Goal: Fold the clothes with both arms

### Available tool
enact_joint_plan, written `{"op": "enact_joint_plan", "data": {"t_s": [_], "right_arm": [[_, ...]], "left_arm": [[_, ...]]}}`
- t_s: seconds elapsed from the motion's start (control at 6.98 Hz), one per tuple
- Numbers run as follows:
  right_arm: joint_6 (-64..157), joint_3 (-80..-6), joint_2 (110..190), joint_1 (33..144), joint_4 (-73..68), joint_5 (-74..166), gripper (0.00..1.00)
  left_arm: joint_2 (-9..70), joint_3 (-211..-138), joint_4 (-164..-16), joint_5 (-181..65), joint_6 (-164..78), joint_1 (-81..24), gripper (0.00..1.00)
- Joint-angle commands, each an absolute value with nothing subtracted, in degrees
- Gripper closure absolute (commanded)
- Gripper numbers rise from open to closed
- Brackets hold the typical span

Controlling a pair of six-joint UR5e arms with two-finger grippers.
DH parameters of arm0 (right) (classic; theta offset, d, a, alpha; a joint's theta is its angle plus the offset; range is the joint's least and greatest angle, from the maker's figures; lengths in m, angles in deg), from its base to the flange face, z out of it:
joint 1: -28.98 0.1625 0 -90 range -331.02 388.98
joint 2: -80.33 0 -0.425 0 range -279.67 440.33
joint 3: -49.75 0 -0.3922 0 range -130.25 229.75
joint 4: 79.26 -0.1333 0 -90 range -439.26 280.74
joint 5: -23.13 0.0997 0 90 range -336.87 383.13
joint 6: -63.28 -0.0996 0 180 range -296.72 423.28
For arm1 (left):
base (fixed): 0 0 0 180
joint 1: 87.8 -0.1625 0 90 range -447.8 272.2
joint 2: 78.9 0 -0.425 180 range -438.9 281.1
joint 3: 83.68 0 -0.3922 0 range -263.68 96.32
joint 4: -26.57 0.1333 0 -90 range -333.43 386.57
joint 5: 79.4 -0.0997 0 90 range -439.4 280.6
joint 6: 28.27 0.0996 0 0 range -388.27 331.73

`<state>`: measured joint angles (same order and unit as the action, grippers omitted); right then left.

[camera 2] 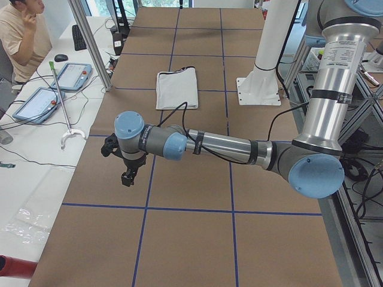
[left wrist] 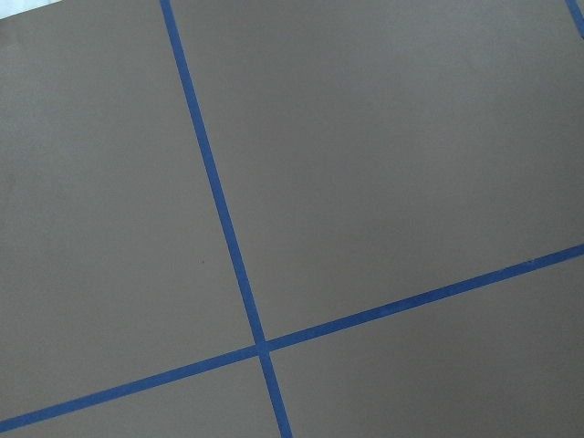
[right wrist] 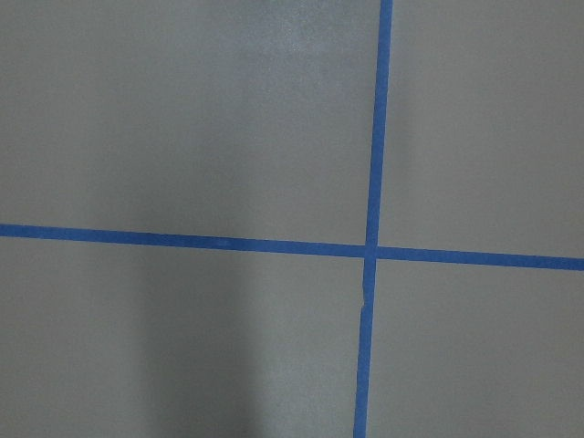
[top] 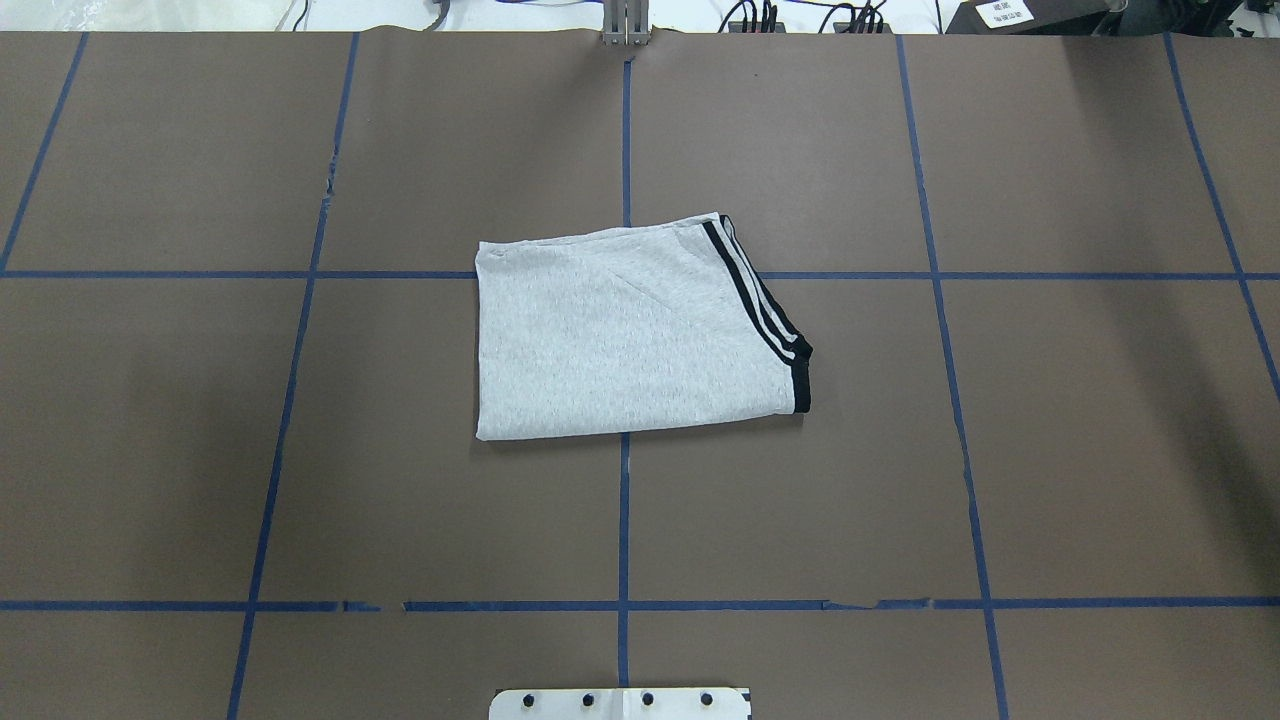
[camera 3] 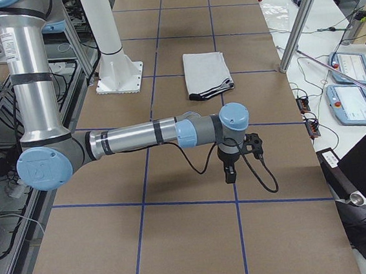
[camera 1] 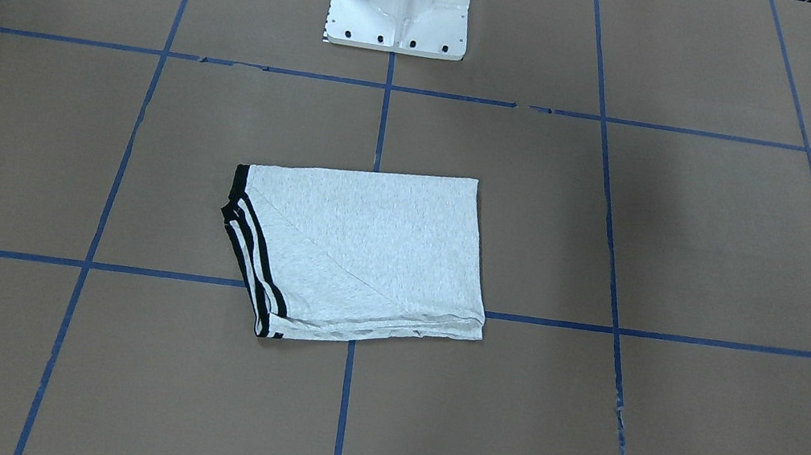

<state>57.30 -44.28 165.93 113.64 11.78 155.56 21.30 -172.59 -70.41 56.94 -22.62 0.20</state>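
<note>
The grey T-shirt lies folded into a flat rectangle at the middle of the table, with its black double stripes along one edge; it also shows in the overhead view. Its print is hidden. My left gripper hangs over bare table far from the shirt, toward the table's left end. My right gripper hangs over bare table toward the right end, far from the shirt. I cannot tell whether either gripper is open or shut. Both wrist views show only brown table with blue tape lines.
The white pedestal stands behind the shirt at the robot's side. Control tablets and cables lie on the white side table, where a seated person is. Metal posts stand at the table's far edge.
</note>
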Motion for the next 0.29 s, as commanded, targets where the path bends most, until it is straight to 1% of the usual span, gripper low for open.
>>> {"op": "enact_joint_plan", "data": {"t_s": [0.0,0.14], "right_arm": [[56.95,-44.03,165.85,113.62,11.79,156.02,0.0],[56.86,-43.77,165.85,113.62,11.79,156.11,0.0]], "left_arm": [[21.47,-172.71,-70.73,57.09,-22.65,0.18,0.0],[21.47,-172.71,-70.81,57.18,-22.74,0.18,0.0]]}}
